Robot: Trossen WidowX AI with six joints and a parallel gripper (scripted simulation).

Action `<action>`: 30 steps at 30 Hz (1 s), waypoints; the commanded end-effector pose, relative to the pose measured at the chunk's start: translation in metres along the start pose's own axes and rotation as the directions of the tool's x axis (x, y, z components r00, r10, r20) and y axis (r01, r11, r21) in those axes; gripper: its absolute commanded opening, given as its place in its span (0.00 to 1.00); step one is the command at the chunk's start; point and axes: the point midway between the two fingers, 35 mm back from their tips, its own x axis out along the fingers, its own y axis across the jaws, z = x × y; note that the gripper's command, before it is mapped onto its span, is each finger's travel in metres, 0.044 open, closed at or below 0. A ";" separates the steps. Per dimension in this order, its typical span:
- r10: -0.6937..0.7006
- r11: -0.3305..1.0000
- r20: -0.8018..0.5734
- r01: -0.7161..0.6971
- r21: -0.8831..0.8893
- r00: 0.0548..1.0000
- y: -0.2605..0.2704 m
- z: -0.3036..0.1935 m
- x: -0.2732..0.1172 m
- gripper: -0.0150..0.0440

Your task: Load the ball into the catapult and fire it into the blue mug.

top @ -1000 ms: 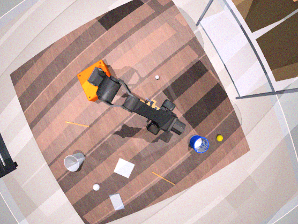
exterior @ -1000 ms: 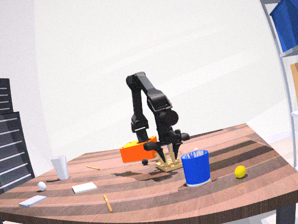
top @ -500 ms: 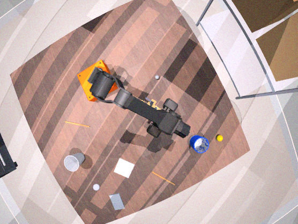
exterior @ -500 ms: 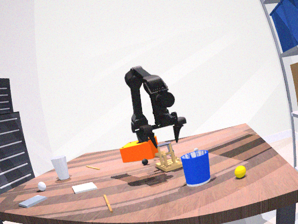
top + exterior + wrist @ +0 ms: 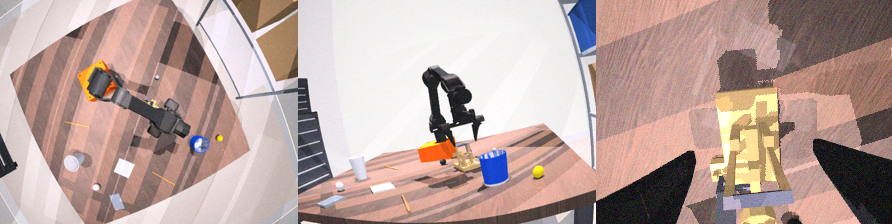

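Observation:
The wooden catapult (image 5: pixel 467 166) (image 5: pixel 750 110) stands on the table between the orange arm base and the blue mug; its blue-grey crossbar (image 5: pixel 758 199) shows low in the wrist view. In the top view the arm mostly covers it. My gripper (image 5: pixel 465 142) (image 5: pixel 754 150) is open and empty, above the catapult, one finger on each side in the wrist view. The blue mug (image 5: pixel 199 144) (image 5: pixel 494 169) stands upright. A yellow ball (image 5: pixel 220 137) (image 5: pixel 538 171) lies beyond it. A black ball (image 5: pixel 442 162) lies beside the catapult. I cannot tell whether the catapult holds a ball.
A small pale ball (image 5: pixel 157 77) (image 5: pixel 494 149) lies behind the mug in the exterior view. A white cup (image 5: pixel 73 163) (image 5: pixel 359 169), white ball (image 5: pixel 96 186) (image 5: pixel 340 186), white pad (image 5: pixel 124 168) (image 5: pixel 382 187), grey slab (image 5: pixel 117 201) (image 5: pixel 330 201) and two orange sticks (image 5: pixel 77 124) (image 5: pixel 164 178) lie elsewhere.

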 end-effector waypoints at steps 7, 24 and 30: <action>0.000 1.000 -0.025 0.000 -0.004 1.000 0.000 -0.006 0.028 1.00; -0.001 1.000 -0.025 0.000 -0.004 1.000 0.000 -0.006 0.056 1.00; -0.001 1.000 -0.025 0.000 -0.004 1.000 0.000 -0.006 0.066 1.00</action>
